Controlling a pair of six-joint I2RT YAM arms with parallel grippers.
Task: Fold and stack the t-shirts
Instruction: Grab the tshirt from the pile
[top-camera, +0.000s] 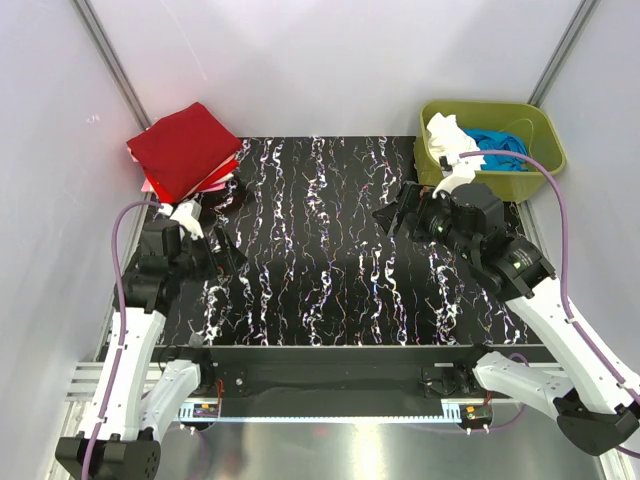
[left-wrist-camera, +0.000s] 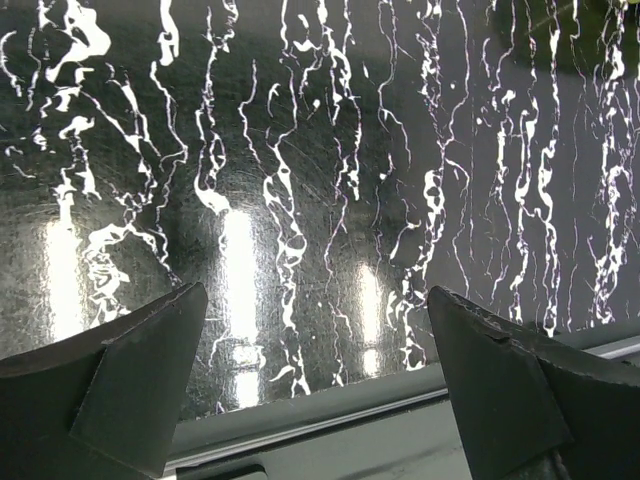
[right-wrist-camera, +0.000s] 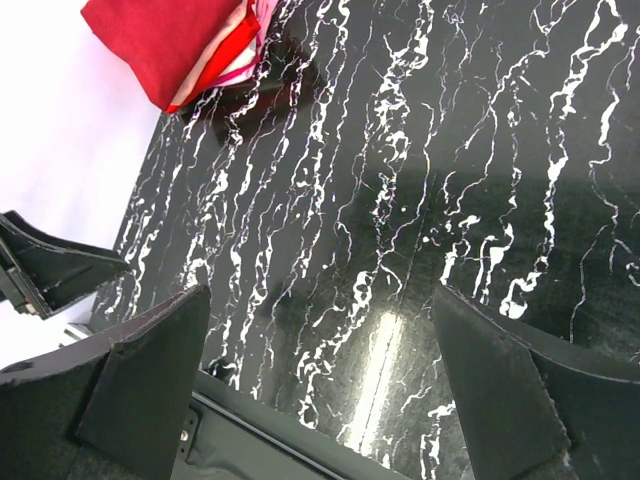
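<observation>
A folded red t-shirt (top-camera: 183, 148) tops a stack at the table's far left corner, with pink edges (top-camera: 150, 184) showing beneath it. The same stack (right-wrist-camera: 160, 40) shows at the upper left of the right wrist view. A crumpled white t-shirt (top-camera: 447, 136) lies in the green bin (top-camera: 480, 106) beside blue cloth (top-camera: 502, 152). My left gripper (top-camera: 226, 256) (left-wrist-camera: 315, 295) hovers open over the table's left side, empty. My right gripper (top-camera: 394, 216) (right-wrist-camera: 320, 295) hangs open and empty in front of the bin, facing left.
The black marbled tabletop (top-camera: 320, 250) lies between the two arms. White walls close in the left, back and right sides. The green bin sits at the far right corner. A purple cable (top-camera: 555, 200) loops off the right arm.
</observation>
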